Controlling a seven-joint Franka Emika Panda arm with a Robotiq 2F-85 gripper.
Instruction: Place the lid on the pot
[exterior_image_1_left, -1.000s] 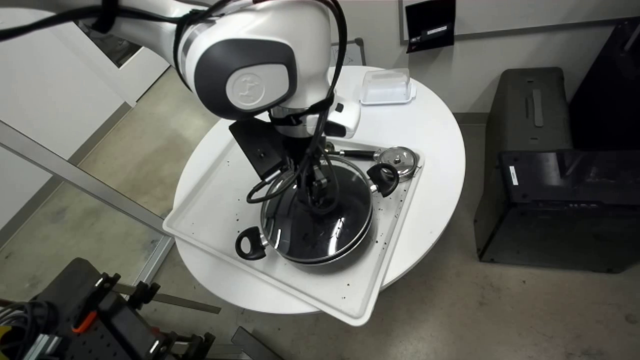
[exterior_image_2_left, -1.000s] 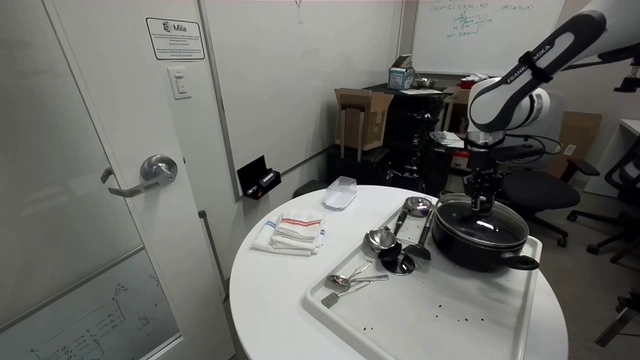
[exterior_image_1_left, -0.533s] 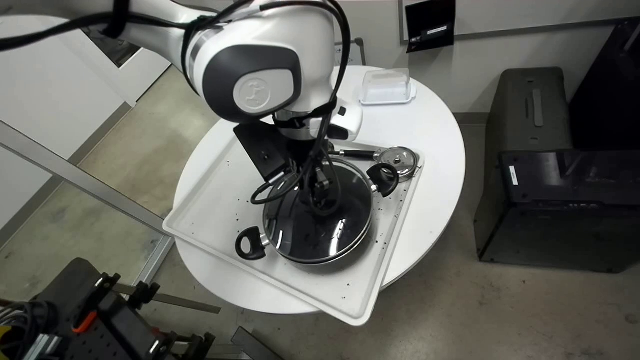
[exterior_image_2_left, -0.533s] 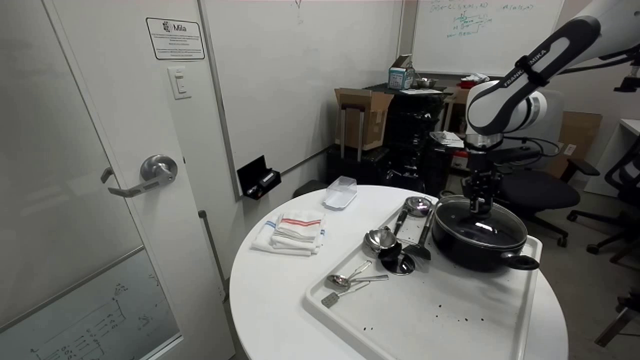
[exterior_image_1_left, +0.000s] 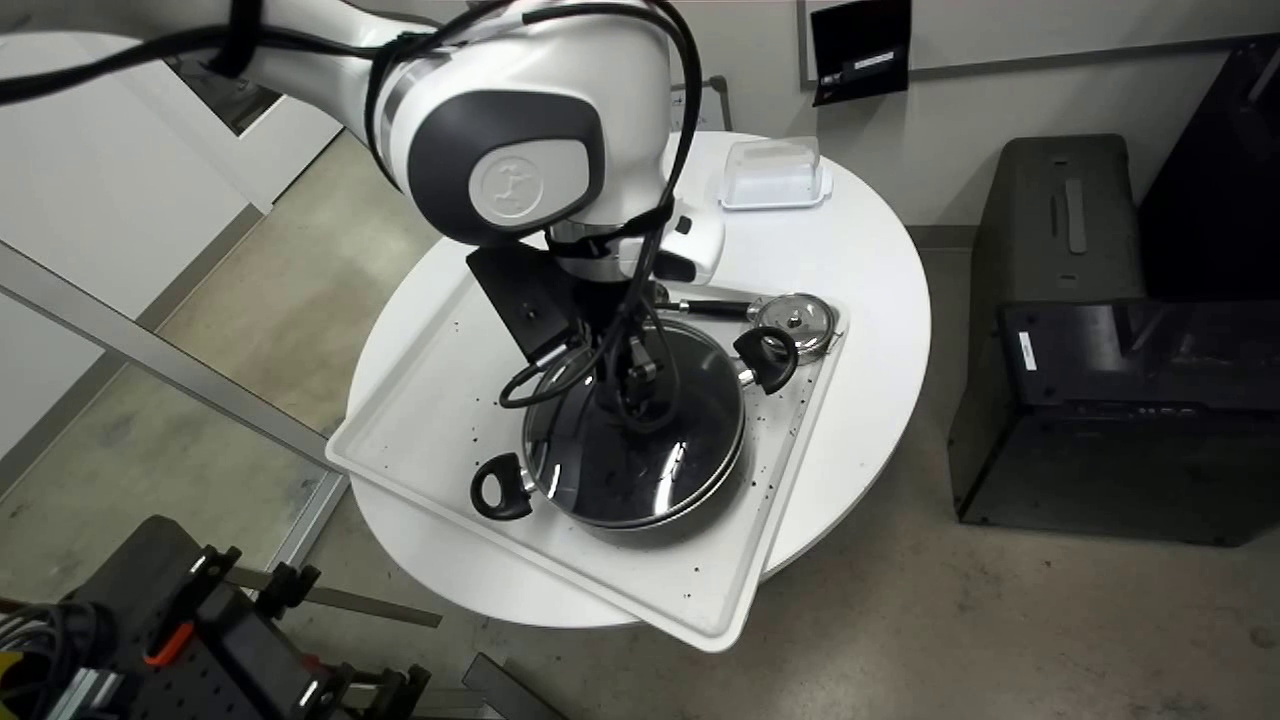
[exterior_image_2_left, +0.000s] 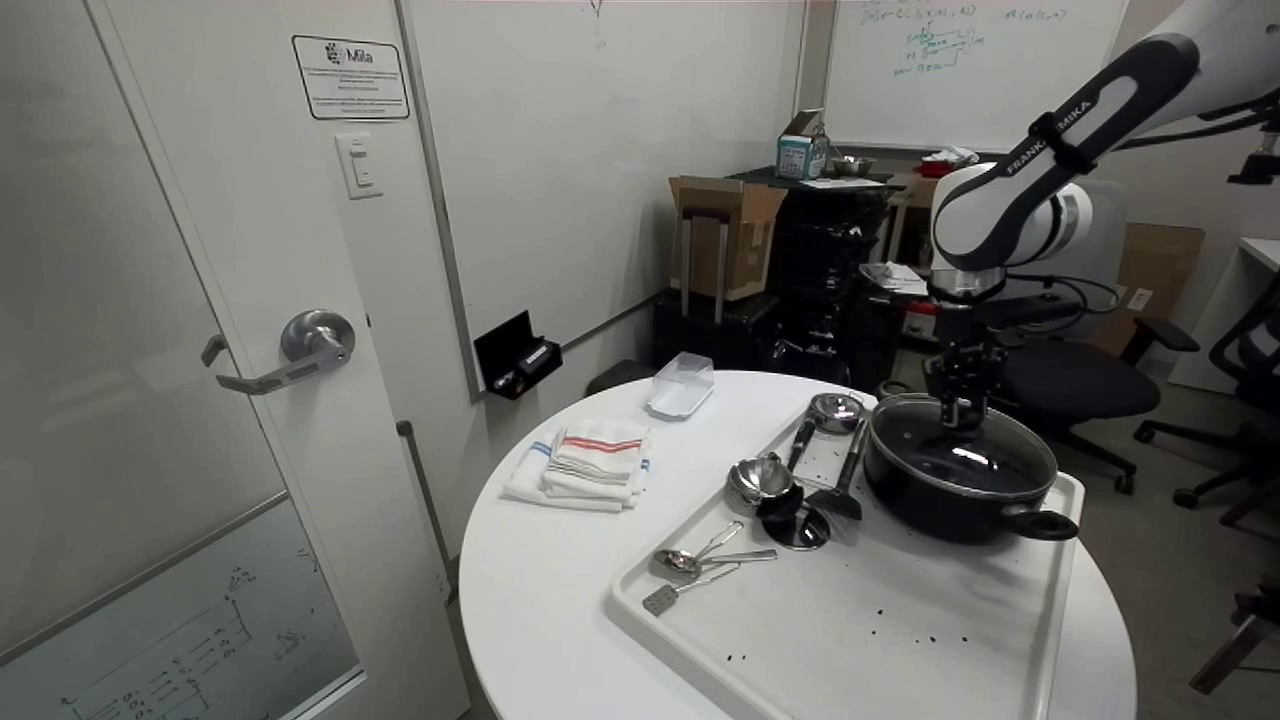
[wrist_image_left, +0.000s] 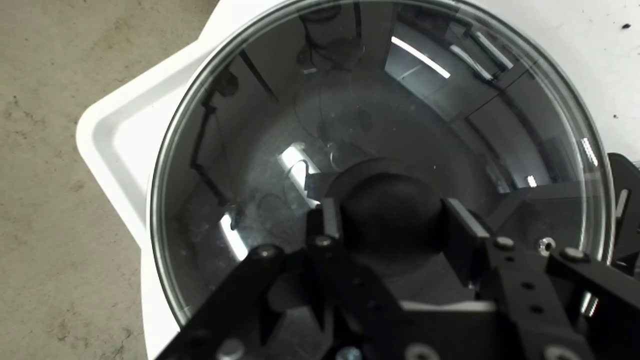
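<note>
The clear glass lid (exterior_image_1_left: 620, 470) lies over the black pot (exterior_image_2_left: 930, 510), its metal rim close to the pot's rim in both exterior views. A sliver of pot rim shows below the lid's edge, so I cannot tell whether it is fully seated. In the wrist view the lid (wrist_image_left: 240, 150) fills the picture, and a pot handle (wrist_image_left: 624, 200) shows at the right edge. My gripper (wrist_image_left: 390, 220) points down with one finger on each side of the dark knob (wrist_image_left: 392, 205), both close against it. In an exterior view the gripper (exterior_image_2_left: 962, 415) hides the knob.
The pot stands on a white tray (exterior_image_2_left: 860, 590) on a round white table (exterior_image_2_left: 560, 560). Ladles (exterior_image_2_left: 760, 480), a black spatula (exterior_image_2_left: 838, 500) and small metal utensils (exterior_image_2_left: 690, 565) lie beside the pot. Folded towels (exterior_image_2_left: 590, 465) and a clear-lidded dish (exterior_image_2_left: 682, 385) stand beyond the tray.
Over the last second the gripper lowers slightly and shifts a little right in an exterior view. The lid shifts slightly and sinks closer to the pot's rim. The pot stays put.
</note>
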